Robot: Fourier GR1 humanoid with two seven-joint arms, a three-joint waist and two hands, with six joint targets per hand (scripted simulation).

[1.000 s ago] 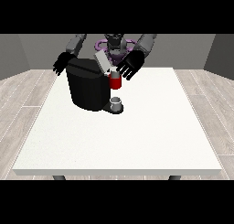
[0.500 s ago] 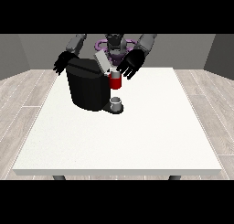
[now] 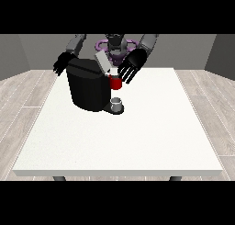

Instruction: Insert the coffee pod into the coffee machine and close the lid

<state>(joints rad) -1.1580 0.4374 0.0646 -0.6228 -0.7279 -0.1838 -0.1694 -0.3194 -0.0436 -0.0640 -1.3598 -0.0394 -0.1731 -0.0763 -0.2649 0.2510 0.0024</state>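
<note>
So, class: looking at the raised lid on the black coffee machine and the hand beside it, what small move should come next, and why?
Probably bring the hand at the view's right onto the raised grey lid flap and press it down. The lid stands tilted up above the black coffee machine, the hand's straight fingers hover just beside it, above a red thing at the machine.

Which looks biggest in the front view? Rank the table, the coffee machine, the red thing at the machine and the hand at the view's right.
1. Table
2. Coffee machine
3. Hand at the view's right
4. Red thing at the machine

The hand sits a little farther from the camera, yet it plainly looks bigger than the red thing.
</note>
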